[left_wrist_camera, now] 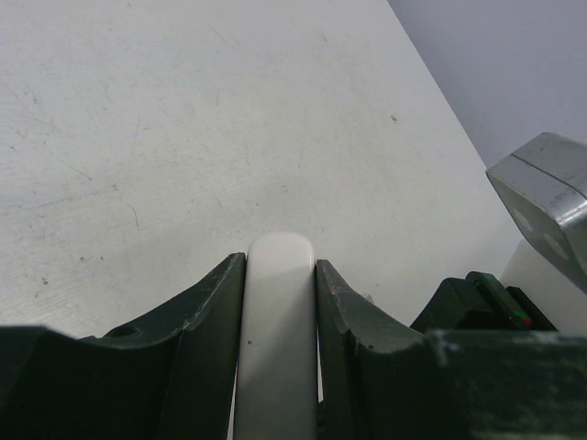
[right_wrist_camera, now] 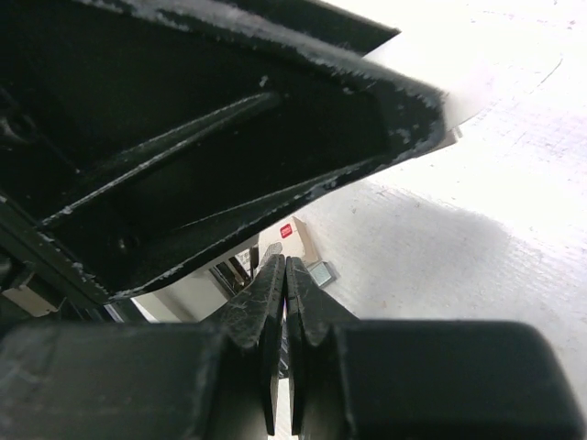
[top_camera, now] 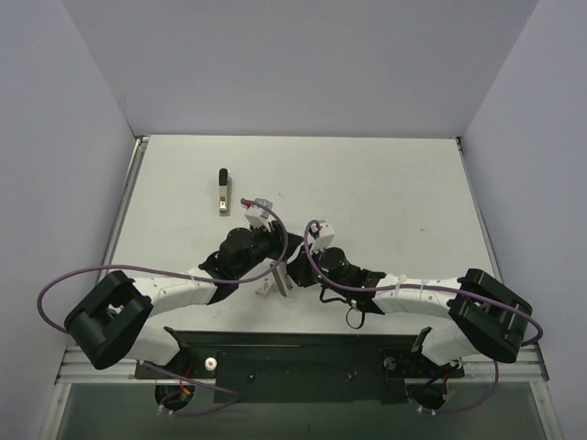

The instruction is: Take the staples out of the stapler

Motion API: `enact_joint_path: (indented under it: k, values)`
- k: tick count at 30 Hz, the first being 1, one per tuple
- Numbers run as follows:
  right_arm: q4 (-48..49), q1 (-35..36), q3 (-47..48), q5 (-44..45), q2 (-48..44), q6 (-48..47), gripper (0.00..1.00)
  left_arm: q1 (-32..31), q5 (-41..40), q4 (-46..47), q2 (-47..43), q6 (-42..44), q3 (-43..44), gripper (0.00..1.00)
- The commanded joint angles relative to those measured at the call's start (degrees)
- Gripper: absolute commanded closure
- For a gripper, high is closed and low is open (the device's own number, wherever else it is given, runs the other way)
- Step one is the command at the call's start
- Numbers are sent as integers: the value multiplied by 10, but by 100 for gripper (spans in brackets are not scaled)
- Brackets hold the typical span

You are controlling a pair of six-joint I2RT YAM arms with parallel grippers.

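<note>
A white stapler (top_camera: 273, 278) is held up in the air over the table's front middle, between the two arms. My left gripper (top_camera: 271, 259) is shut on its white body (left_wrist_camera: 278, 321), one finger (left_wrist_camera: 197, 339) on each side. My right arm's grey metal wrist camera sticks up at the right of the left wrist view. My right gripper (top_camera: 293, 269) is close beside the stapler on its right, its fingers (right_wrist_camera: 264, 302) pressed together with nothing visible between them. The left gripper fills the top of the right wrist view. No staples show clearly.
A black bar with a tan end (top_camera: 223, 191) lies on the table at the far left of centre. In the right wrist view a small box with a red label (right_wrist_camera: 295, 240) and a small grey square piece (right_wrist_camera: 323, 272) lie beyond the fingers.
</note>
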Motion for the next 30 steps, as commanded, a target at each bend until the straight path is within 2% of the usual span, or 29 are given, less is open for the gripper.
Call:
enact_joint_path:
  k: [1,16,23,30]
  values:
    - [61,4,26,-64,11,28,100,5,-32,83,10,5,42,100]
    - [118,-14,34,-108,10,60,100,-2,-63,92,39,5,49,100]
    - [141,-16,46,-132,8,74,100,-16,-90,61,46,32,69,100]
    - [157,-28,19,-122,16,84,100,-26,-98,-1,40,60,107,100]
